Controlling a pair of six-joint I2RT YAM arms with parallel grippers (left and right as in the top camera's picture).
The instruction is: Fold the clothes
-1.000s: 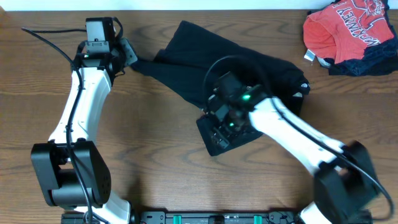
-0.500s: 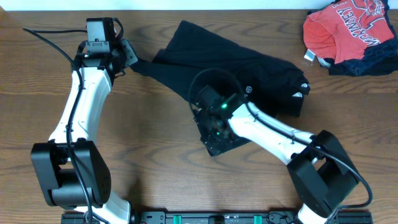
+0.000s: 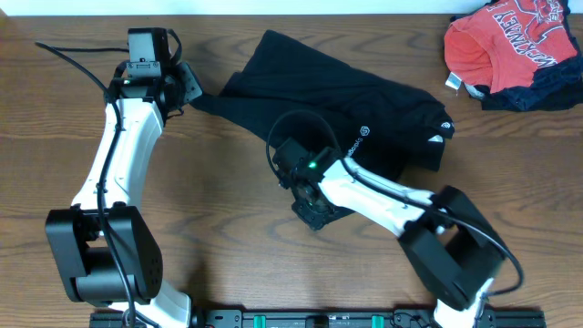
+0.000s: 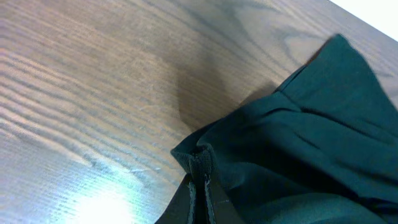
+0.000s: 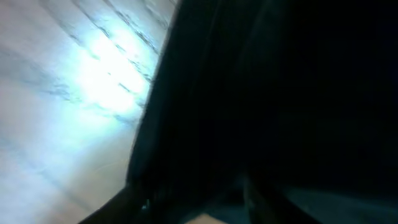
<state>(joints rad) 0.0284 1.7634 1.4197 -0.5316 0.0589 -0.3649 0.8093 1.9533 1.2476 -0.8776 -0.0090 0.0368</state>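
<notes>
The black long-sleeved top (image 3: 364, 96) lies spread across the middle back of the wooden table, its small round white logo (image 3: 362, 133) facing up. My left gripper (image 3: 193, 88) is shut on the top's left tip; in the left wrist view the fingers (image 4: 194, 199) pinch a fold of the cloth (image 4: 298, 155) well above the wood. My right gripper (image 3: 310, 202) is low at the top's near edge, over a bunched flap. The right wrist view is blurred and filled with dark fabric (image 5: 280, 93), which sits between the jaws.
A red-orange shirt (image 3: 510, 41) with white lettering lies bunched with a dark navy garment (image 3: 547, 87) at the back right corner. Bare wood (image 3: 228, 228) runs along the front and left. The left arm's cable (image 3: 68, 59) trails at the back left.
My right gripper has lowered onto the flap at the top's near edge. The left arm has not moved.
</notes>
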